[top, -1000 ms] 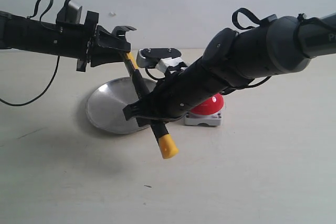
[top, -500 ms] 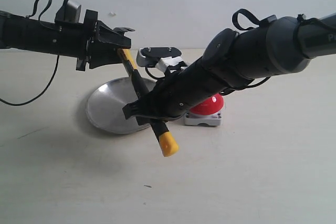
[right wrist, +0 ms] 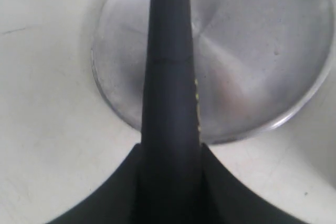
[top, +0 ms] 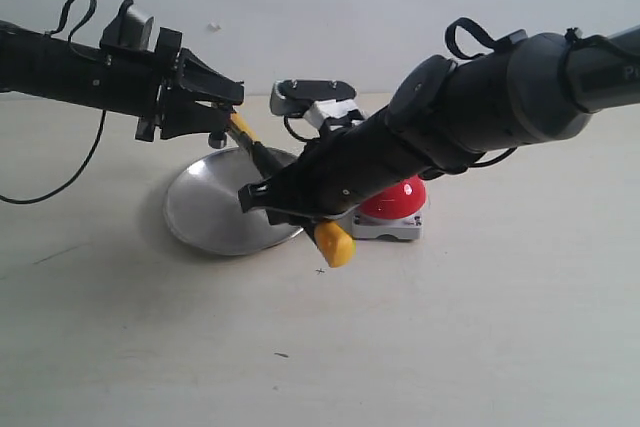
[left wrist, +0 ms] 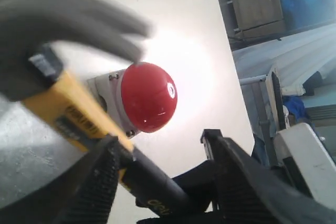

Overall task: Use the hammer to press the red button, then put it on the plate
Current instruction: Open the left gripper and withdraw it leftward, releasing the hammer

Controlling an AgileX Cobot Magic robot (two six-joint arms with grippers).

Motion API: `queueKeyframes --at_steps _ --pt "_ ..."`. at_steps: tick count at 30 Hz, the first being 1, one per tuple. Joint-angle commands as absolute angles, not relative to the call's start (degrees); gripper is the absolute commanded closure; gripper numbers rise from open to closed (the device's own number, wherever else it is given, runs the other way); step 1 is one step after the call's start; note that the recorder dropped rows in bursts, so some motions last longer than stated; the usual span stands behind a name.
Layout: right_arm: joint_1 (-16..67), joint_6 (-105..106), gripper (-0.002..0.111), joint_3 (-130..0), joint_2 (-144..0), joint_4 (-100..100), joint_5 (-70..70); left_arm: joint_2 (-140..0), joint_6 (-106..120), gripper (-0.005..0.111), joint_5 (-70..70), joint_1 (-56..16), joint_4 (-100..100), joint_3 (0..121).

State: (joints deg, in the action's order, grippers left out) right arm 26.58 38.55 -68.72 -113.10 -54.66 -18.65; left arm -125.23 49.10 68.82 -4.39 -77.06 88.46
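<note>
**Hammer held at its tail end, with the head still over the plate**

The right gripper [top: 283, 205] is closed on the black handle of the hammer [top: 262, 159], close to the yellow end. In the right wrist view its two fingers sit tight on both sides of the handle, with no gap visible. I think it holds so far back so that the head gets a long reach and the arm itself stays away from the button.

From this grip the handle goes up and slants away toward the left gripper [top: 230, 112]. The left gripper's fingers are spread wide. In the left wrist view the yellow part of the handle passes between them and lies against one finger, but they are not pressing it. So it seems only the right arm carries the weight, and the left one is only guarding the head end. The head is blurred there, so I cannot say which way it faces.

Below the handle lies the plate [top: 205, 212], flat on the table [top: 480, 327]. The hammer hangs above the plate and does not touch it. The red button [left wrist: 148, 97] stands just beside the plate, half hidden behind the right arm in the exterior view. The head must travel across to it, and a loose swing could hit the left fingers.
</note>
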Motion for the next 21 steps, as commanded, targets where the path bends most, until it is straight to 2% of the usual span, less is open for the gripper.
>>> queueKeyframes --at_steps 1,21 --pt "26.7 39.4 0.108 -69.1 -112.8 -55.5 -16.0 -124.2 48.4 0.053 70.0 -3.3 -75.7 88.6" --pt "26.7 38.9 0.108 -69.1 -112.6 -55.5 -13.2 -120.4 45.8 0.053 70.0 -2.4 -66.1 88.6"
